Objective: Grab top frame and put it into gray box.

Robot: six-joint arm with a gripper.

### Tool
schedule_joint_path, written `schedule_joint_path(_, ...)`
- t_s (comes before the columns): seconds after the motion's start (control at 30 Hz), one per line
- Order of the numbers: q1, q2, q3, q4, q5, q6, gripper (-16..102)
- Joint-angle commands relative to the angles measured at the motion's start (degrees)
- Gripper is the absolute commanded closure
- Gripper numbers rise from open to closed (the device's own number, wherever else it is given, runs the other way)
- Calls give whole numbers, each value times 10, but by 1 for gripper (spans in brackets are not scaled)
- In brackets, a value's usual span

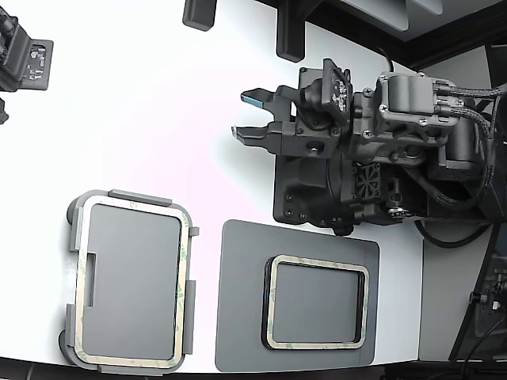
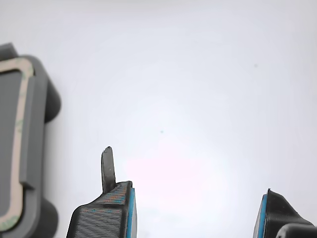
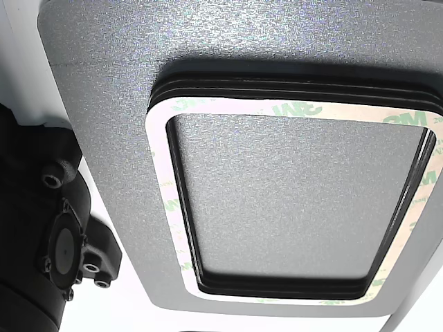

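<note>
My gripper point(image 1: 239, 115) is open and empty above bare white table, far from both frames; the wrist view shows its two fingers spread wide point(image 2: 190, 203) with nothing between them. The top frame point(image 1: 317, 263), cream-beige with green smudges, lies on a stack of alike frames on a dark gray pad point(image 1: 238, 301) at the lower middle. The other view shows this stack up close point(image 3: 291, 109). The gray box point(image 1: 139, 196) sits at the exterior view's lower left, with one cream frame point(image 1: 184, 293) lying inside it. The box's end point(image 2: 42, 99) and that frame point(image 2: 17, 129) show in the wrist view.
The arm's black body point(image 1: 372, 150) stands just behind the pad. A black device point(image 1: 28, 59) sits at the exterior view's far left, and dark blocks point(image 1: 289, 36) at the back. The table's front edge point(image 1: 198, 372) runs just below the box and pad.
</note>
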Motion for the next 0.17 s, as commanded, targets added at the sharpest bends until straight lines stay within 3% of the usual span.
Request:
schedule_joint_path(0.0, -8, 12, -12, -3, 2, 1, -14)
schedule_joint_path(0.13, -8, 12, -12, -3, 2, 1, -14)
